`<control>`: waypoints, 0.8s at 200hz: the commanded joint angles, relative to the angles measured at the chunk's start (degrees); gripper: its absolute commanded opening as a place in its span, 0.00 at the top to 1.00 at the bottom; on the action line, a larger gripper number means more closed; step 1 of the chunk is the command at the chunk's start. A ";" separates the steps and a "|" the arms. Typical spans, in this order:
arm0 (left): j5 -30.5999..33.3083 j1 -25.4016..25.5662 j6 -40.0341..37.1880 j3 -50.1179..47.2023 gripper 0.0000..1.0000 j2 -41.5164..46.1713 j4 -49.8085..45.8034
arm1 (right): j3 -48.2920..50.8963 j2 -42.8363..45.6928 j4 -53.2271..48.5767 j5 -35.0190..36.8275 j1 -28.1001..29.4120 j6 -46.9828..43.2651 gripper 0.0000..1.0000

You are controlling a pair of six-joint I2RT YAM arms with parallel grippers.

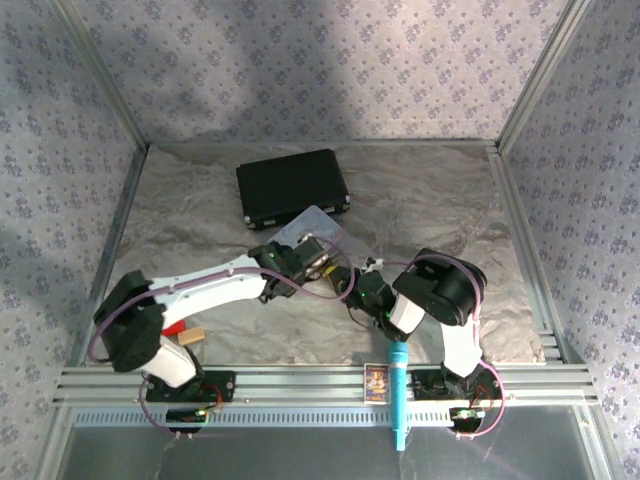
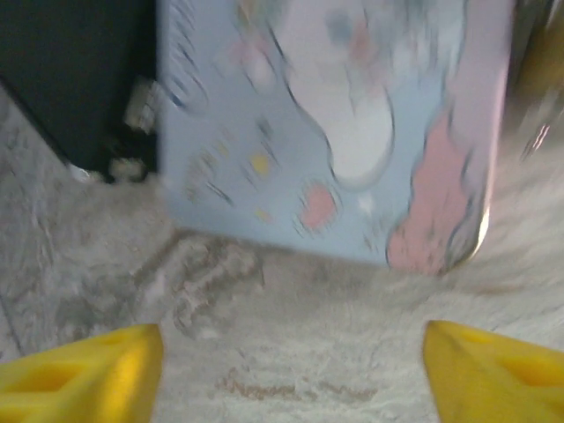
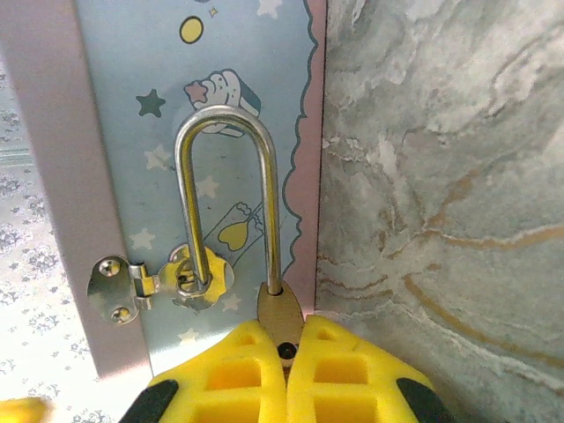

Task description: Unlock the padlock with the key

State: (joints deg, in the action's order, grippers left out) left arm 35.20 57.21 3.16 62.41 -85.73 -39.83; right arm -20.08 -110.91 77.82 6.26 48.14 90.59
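Right wrist view: my right gripper (image 3: 285, 337) is at the bottom of the frame. Its two yellow fingers are squeezed shut on the body of the padlock (image 3: 278, 314), and just a little bit of the body peeks out between them. The silver shackle (image 3: 225, 115) loops up through the middle of the frame. One leg goes through the small hasp (image 3: 189, 278) on the pastel tin (image 3: 115, 167) at the left. So the padlock hangs on the tin, and I think I hold it tight so it will not wobble when the key goes in. The fingers hide most of the body, so I cannot tell if it is locked.

In the left wrist view, which is blurry, my left gripper (image 2: 291, 374) has its yellow tips in the two bottom corners. They are far apart with nothing between them. The tin is in the upper middle and a black case (image 2: 70, 79) is in the upper left. I guess this one is free so it can bring the key.
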 commanded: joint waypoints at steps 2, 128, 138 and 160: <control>-0.93 0.36 -4.09 3.89 0.10 0.05 0.63 | 1.23 -0.72 -1.57 1.45 0.13 -0.53 1.00; 4.87 0.62 -3.02 2.49 0.41 -16.33 1.93 | 0.19 -1.06 2.42 0.23 -0.90 -0.77 1.00; 4.17 0.63 -2.73 1.55 0.44 -16.87 2.03 | -0.35 -0.28 2.38 0.06 -1.07 -1.57 1.00; 3.30 0.62 -2.21 0.20 0.47 -17.02 2.35 | -0.80 0.70 2.44 -0.50 -1.51 -1.82 1.00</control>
State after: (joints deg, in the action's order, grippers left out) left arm 39.51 58.26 -0.54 65.23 -101.16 -35.73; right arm -20.21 -111.42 79.61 5.13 47.48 90.15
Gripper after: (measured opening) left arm 0.542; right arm 0.055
